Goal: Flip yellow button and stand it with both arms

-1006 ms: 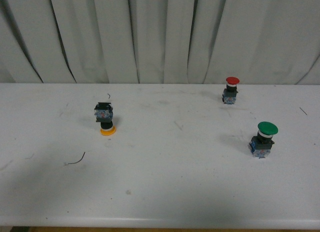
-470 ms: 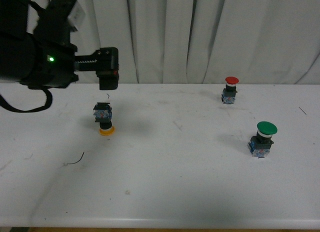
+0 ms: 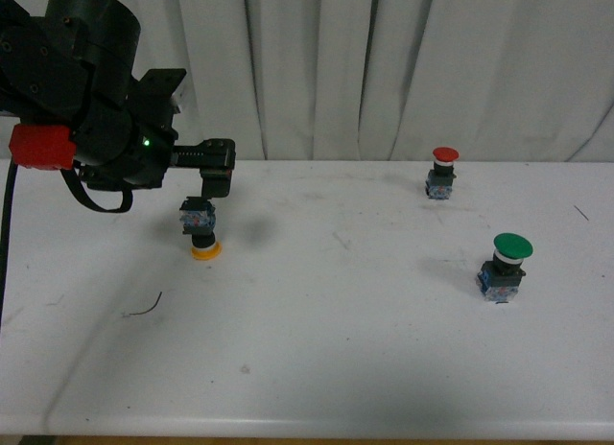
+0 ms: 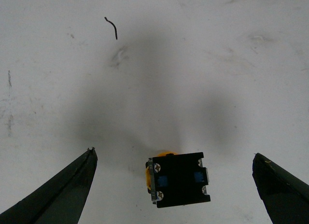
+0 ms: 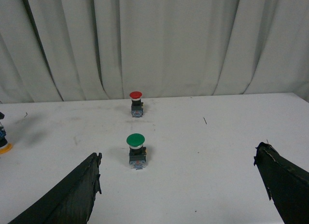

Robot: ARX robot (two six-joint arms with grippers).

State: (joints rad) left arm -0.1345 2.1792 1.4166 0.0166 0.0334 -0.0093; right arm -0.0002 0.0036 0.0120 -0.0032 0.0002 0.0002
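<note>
yellow button (image 3: 200,229) cap-down on the table, well left of green button (image 3: 507,265) | left gripper (image 4: 174,154) spread wide, straddling it, no contact | right gripper (image 5: 178,151) spread, empty | risk imo: one finger bumps first, it tips and rolls

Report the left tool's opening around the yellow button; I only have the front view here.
Observer: The left wrist view shows the left tool wide open, with the yellow button between its fingers and touching neither.
Operator: Check whether it is centred.
Observer: It sits roughly midway between the two fingers, with a clear gap on each side.
Operator: Locate the right tool.
Observer: The right wrist view shows the right tool open and holding nothing. It faces the green-capped button, with the red-capped button beyond.
</note>
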